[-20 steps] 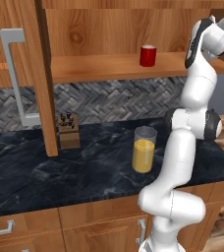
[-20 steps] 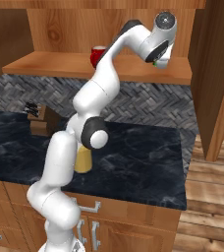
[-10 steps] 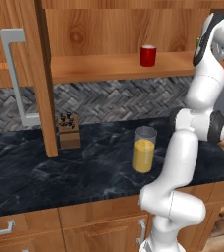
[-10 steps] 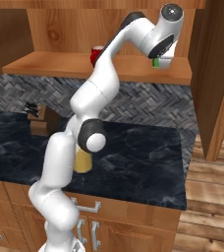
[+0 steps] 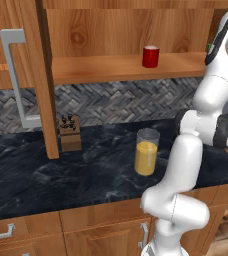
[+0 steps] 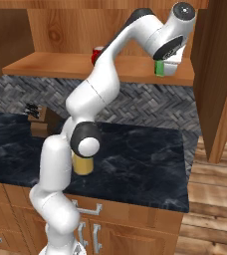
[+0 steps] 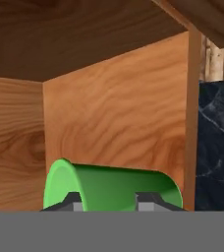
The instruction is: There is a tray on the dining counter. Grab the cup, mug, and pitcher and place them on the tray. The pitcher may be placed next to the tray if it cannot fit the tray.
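The jaws grasp the green cup (image 6: 159, 67) at the wooden shelf's (image 6: 60, 67) right end, while the red mug (image 5: 150, 56) waits on that shelf and the pitcher (image 5: 146, 151) on the surface (image 5: 31, 172), so nothing is delivered yet.

Both base cameras are looking forward and down from behind the arm, left and right, sharing the wooden shelf (image 5: 111, 67) (image 6: 85, 67); the hand camera is sitting close inside that shelf's end.

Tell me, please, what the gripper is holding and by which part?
The gripper holds the green cup by its side wall, one finger on each side.
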